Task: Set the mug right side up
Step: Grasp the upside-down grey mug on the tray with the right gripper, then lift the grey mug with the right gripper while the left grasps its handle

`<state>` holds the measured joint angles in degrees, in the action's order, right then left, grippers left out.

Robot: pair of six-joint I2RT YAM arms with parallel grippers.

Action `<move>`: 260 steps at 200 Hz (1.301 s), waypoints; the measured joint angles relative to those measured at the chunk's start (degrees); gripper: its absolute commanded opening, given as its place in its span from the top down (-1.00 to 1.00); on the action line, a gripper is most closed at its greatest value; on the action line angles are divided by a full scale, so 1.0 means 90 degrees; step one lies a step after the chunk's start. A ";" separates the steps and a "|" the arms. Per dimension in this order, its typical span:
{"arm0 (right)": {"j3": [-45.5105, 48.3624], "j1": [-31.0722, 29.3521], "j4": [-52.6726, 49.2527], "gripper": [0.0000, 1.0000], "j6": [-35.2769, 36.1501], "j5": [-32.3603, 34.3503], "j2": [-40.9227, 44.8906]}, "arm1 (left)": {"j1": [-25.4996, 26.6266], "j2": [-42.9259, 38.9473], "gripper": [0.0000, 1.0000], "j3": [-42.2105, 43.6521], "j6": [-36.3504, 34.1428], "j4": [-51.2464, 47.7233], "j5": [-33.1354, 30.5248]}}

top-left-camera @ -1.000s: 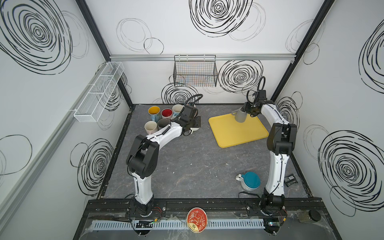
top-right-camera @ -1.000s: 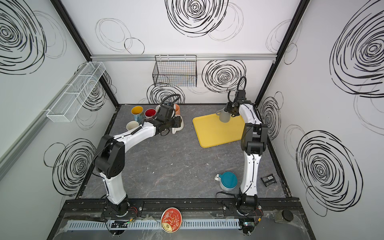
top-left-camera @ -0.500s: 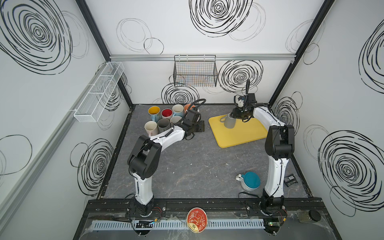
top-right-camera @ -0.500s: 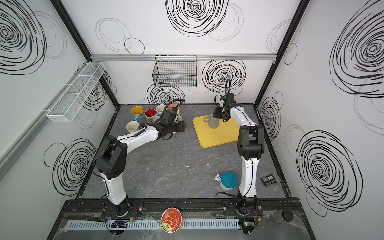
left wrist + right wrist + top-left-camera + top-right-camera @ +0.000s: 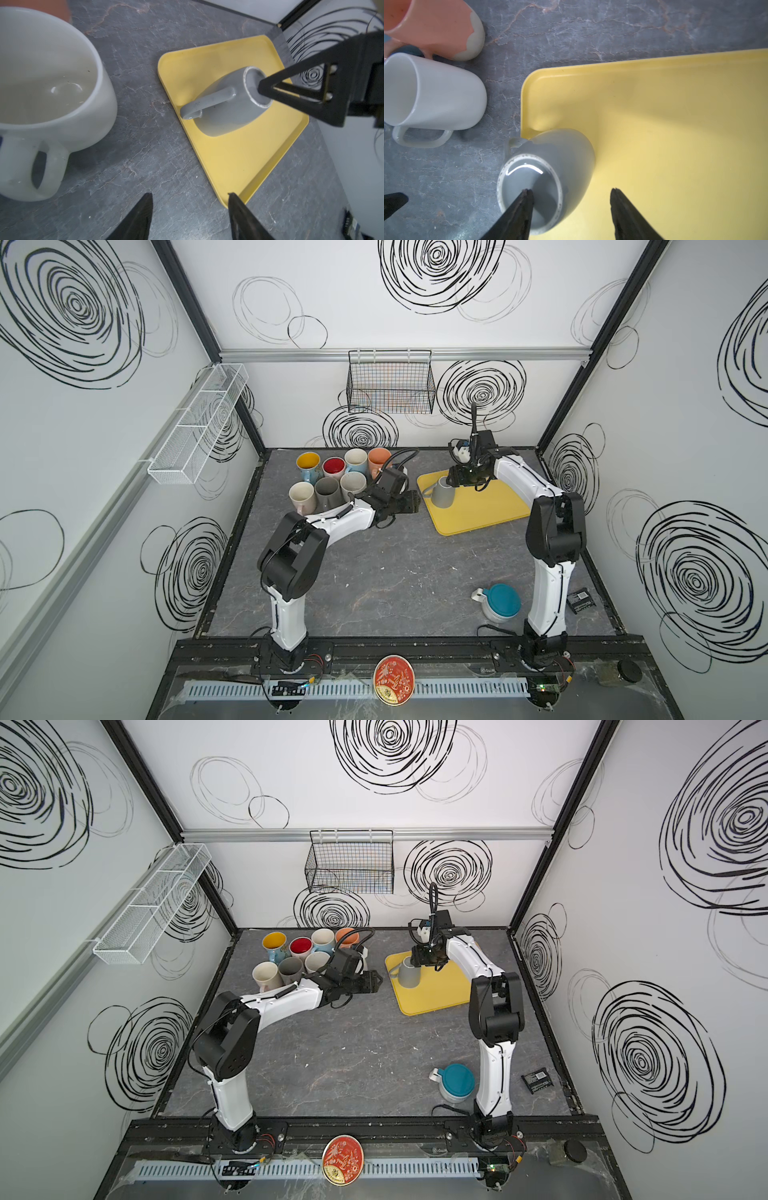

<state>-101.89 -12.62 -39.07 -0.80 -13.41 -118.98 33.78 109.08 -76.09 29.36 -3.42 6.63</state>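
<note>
The grey mug (image 5: 441, 493) is seen upside down near a corner of the yellow tray (image 5: 478, 514). The right gripper (image 5: 570, 190) is parted and empty over its base, and the left gripper (image 5: 189, 195) is parted and empty too. If gripped off-centre, the mug could be toppled off the tray

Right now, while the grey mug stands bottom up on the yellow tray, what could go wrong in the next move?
1. The grey mug stands at the corner of the yellow tray, its handle at the rim; a sideways nudge might tip it off.
2. The right gripper is open, one finger over the glossy base; closing there may slip.
3. The left gripper, open and empty, hovers near the tray; the arms could collide.
</note>
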 measured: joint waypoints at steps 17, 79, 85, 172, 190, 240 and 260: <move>0.0253 0.0005 -0.0007 -0.27 -0.0138 0.0090 0.0308 | 0.0051 0.0165 -0.23 -0.0423 -0.0571 -0.0345 -0.0022; 0.1894 0.0085 0.0287 -0.27 -0.0673 0.0104 0.1685 | 0.0245 0.0913 -0.26 -0.1972 -0.2977 -0.1231 -0.0146; 0.2016 0.0102 0.0330 -0.27 -0.0731 0.0070 0.1729 | 0.0272 0.0984 -0.28 -0.2050 -0.3172 -0.1263 -0.0146; 0.3276 0.0425 0.0940 -0.26 -0.1309 -0.0544 0.2096 | 0.0282 0.2489 -0.38 -0.3526 -0.5527 -0.1843 0.0291; 0.3427 0.0486 0.1010 -0.26 -0.1316 -0.0602 0.2254 | 0.0185 0.2628 -0.37 -0.3708 -0.5780 -0.1889 0.0447; 0.3672 0.0760 0.1132 -0.24 -0.1324 -0.0845 0.2416 | -0.0053 0.2841 -0.28 -0.4255 -0.6419 -0.1987 0.0809; 0.3674 0.0826 0.1200 -0.24 -0.1331 -0.0913 0.2416 | -0.0083 0.3084 -0.25 -0.4653 -0.6601 -0.2047 0.0903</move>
<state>-68.82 -5.19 -28.27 -12.78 -21.63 -97.23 33.04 136.84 -117.97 -30.04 -21.85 14.76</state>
